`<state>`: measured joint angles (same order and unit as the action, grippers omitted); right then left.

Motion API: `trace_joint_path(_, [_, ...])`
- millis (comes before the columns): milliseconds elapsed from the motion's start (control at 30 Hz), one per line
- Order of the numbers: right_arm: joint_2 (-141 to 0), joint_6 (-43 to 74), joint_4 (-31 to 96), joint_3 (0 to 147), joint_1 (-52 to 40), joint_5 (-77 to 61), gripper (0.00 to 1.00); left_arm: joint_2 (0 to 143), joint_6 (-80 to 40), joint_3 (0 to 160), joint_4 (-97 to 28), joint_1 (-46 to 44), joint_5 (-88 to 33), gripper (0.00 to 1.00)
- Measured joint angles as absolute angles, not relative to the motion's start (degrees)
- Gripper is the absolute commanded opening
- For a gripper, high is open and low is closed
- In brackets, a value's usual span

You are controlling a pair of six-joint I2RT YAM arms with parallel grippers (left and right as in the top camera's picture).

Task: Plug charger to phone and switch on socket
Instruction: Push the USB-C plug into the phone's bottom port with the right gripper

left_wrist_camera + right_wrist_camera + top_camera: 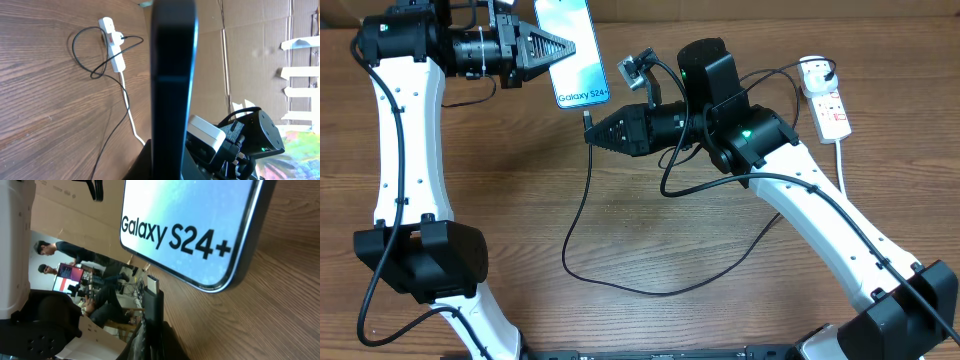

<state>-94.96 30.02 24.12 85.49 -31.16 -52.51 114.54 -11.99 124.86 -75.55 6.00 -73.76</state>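
Overhead, the left gripper (560, 47) is clamped on the slim rectangular phone with the pale blue screen (582, 82). Its black fingers reach in over one long side, and the "Galaxy S24+" end sticks out past them. Its own wrist camera shows only the phone's dark edge, standing upright between the fingers.

The right gripper (592, 130) is closed on the small connector end of the long thin black charger (152, 286). The right wrist view shows the metal tip, which points at the phone's lettered edge close ahead; whether they touch cannot be told. Behind this gripper the charger drops in a wide loop over the brown wood-grain table (500, 190). It runs on to the small white oblong socket with red markings (832, 108), well behind the wrist, where its other end is seated.

Beyond the phone, the left wrist view shows brown cardboard walls (250, 60) with strips of pale tape (300, 92). The right wrist view shows people (45, 255) near a lit monitor (65, 275).
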Motion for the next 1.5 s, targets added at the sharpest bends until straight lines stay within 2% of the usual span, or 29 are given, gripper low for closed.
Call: trace_joint_path(1500, [-95.0,30.0,25.1,85.5,-31.2,-52.5,0.04,114.5,-8.8,124.9,-79.1,6.0,-73.8,0.04])
